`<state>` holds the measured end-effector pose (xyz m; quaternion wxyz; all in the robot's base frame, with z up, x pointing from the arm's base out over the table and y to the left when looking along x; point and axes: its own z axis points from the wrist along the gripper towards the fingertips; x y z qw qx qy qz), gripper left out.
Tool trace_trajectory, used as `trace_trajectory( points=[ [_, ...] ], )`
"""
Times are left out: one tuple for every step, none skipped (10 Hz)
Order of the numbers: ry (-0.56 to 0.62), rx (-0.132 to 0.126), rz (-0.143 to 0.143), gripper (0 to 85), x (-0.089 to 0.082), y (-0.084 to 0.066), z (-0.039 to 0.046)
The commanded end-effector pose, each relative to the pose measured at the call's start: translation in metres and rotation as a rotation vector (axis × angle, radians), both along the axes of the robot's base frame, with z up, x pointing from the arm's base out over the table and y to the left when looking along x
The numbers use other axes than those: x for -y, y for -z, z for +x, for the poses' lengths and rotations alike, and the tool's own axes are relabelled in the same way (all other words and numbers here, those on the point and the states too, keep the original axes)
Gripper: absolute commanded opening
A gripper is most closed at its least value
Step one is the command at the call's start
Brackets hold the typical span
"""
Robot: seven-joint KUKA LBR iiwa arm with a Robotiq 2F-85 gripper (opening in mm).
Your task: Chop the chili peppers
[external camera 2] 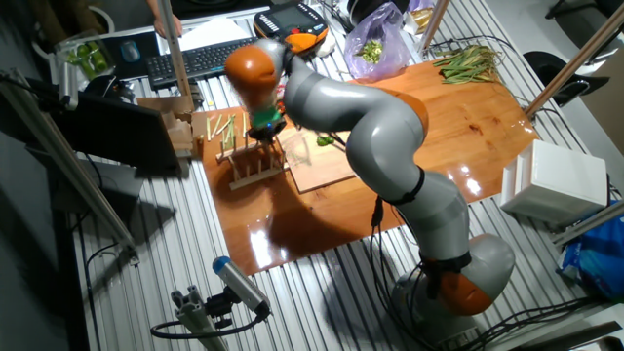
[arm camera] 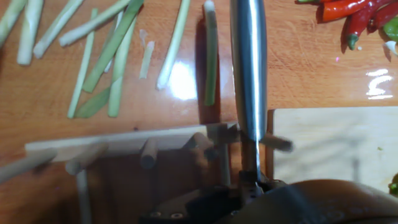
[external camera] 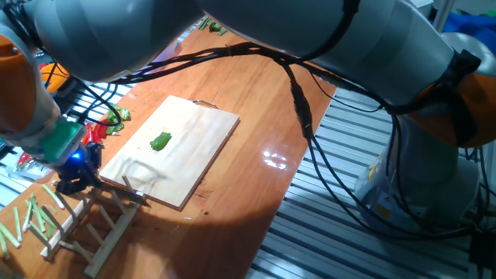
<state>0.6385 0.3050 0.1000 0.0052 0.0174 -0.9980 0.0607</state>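
A small bright-green chili pepper [external camera: 160, 141] lies near the middle of the pale wooden cutting board [external camera: 194, 132]; in the other fixed view the chili pepper [external camera 2: 326, 142] shows beside my arm. My gripper [external camera: 79, 172] hangs left of the board, just over the end of the wooden rack [external camera: 93, 225]. In the hand view my gripper [arm camera: 249, 186] is shut on a steel-handled knife [arm camera: 249, 68]. The knife stays sharp while the rack's pegs [arm camera: 149, 152] blur. It points out over the table, and its blade shows as a thin strip.
Slender red chilies [arm camera: 348, 15] lie left of the board's far corner. Several pale-green stalk sticks [arm camera: 118, 43] are spread on the table beyond the rack. A purple bag [external camera 2: 375, 44] and more greens [external camera 2: 468, 60] sit at the table's far end.
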Motion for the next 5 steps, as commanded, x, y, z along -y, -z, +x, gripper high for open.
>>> trace_trajectory(
  points=[
    [0.010, -0.029, 0.086, 0.0, 0.003, -0.018, 0.0019],
    [0.018, -0.042, 0.103, 0.0, 0.003, -0.039, 0.0022],
    [0.024, -0.053, 0.121, 0.0, 0.004, -0.063, 0.0019],
    [0.028, -0.048, 0.139, 0.0, 0.005, -0.084, -0.0001],
    [0.029, -0.032, 0.151, 0.0, 0.008, -0.107, -0.0029]
  ],
)
